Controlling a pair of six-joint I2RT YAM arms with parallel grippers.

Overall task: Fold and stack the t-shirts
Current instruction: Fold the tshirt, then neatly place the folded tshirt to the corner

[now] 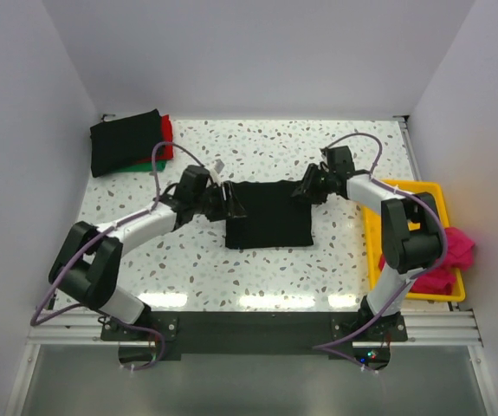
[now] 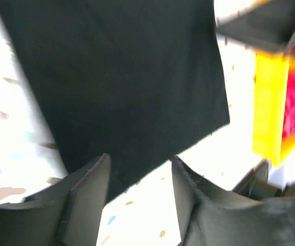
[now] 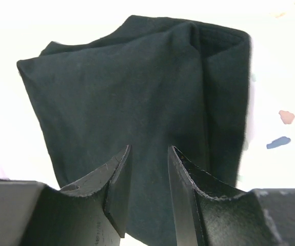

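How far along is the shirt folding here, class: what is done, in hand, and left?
Done: a folded stack, black over red and green, sits at the far left corner. In hand: a black t-shirt lies folded mid-table between the left hand and right hand. Left: stacking it, then folding the pink t-shirt in the yellow tray.

Five soft cloth t-shirts are showing on one speckled white table (image 1: pixel 188 269): two black, one red, one green, one pink. One folded black cloth t-shirt (image 1: pixel 266 215) is lying at the centre. Three are sitting stacked at ten o'clock: the second black t-shirt (image 1: pixel 126 141), the red t-shirt (image 1: pixel 167 139) and the green t-shirt (image 1: pixel 136 167). The single magenta-pink t-shirt (image 1: pixel 456 251) is spilling over one yellow plastic tray (image 1: pixel 373 251) at four o'clock. Two robot arms are reaching in from six o'clock, the left arm (image 1: pixel 136 227) and the right arm (image 1: pixel 378 195), carrying two black two-finger grippers in all: the left gripper (image 1: pixel 231 201) and the right gripper (image 1: pixel 305 189).
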